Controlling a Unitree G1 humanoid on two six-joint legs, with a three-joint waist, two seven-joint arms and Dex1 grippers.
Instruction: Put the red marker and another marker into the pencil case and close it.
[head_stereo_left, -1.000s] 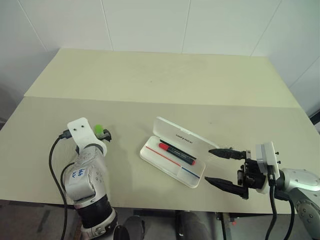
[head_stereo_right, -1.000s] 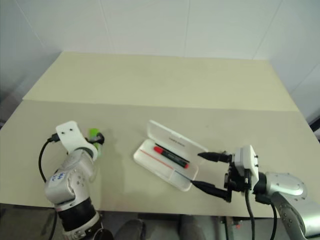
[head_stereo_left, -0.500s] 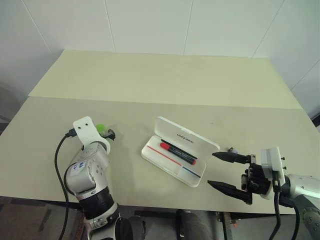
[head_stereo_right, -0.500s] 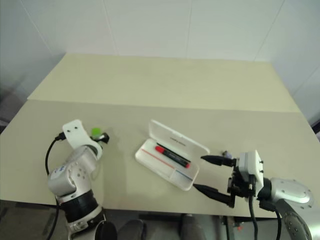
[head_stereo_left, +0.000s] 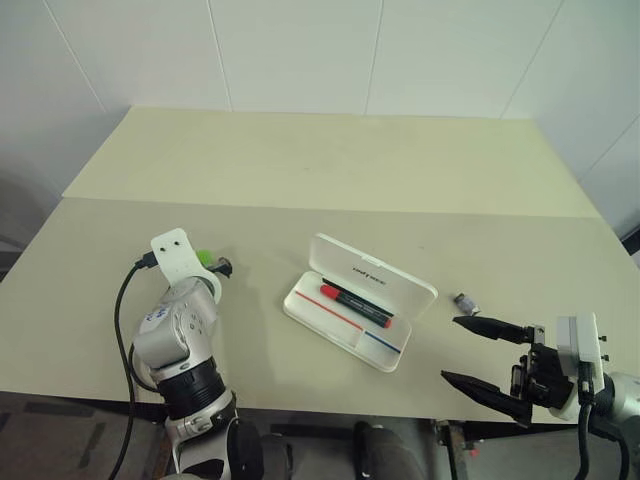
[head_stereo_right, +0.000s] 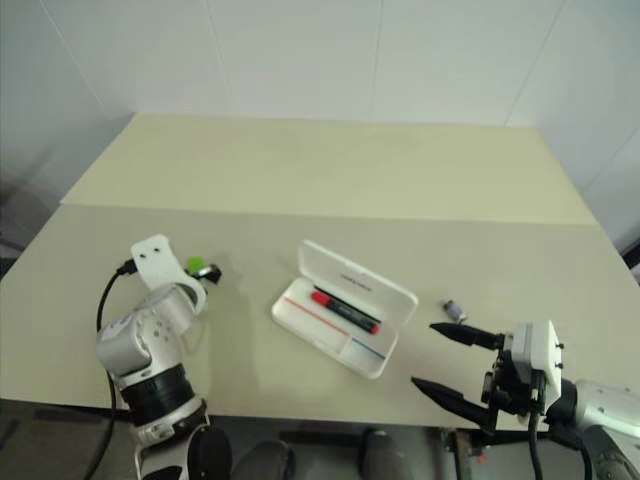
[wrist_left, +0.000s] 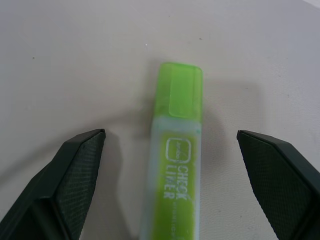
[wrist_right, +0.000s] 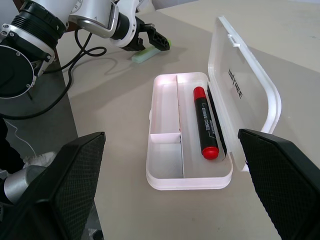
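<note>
Red marker (head_stereo_left: 355, 307): lies in the open pencil case (head_stereo_left: 358, 314) at table centre.
Right gripper (head_stereo_left: 482, 355): released, has drawn back toward 5 o'clock, clear of the case.
Left gripper (wrist_left: 170, 150): spread wide, straddles the green highlighter (wrist_left: 174, 165) at 9 o'clock; grasp comes next.

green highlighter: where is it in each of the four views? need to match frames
Left eye view: green highlighter lies on the table, just beyond the left end effector, left of the pencil case.
Right eye view: same spot, by the left arm's white wrist block.
Left wrist view: centre, lying between the open fingers, cap pointing away.
Right wrist view: far side, under the left end effector.
Shared landmark: the open pencil case holding the red marker.
</note>
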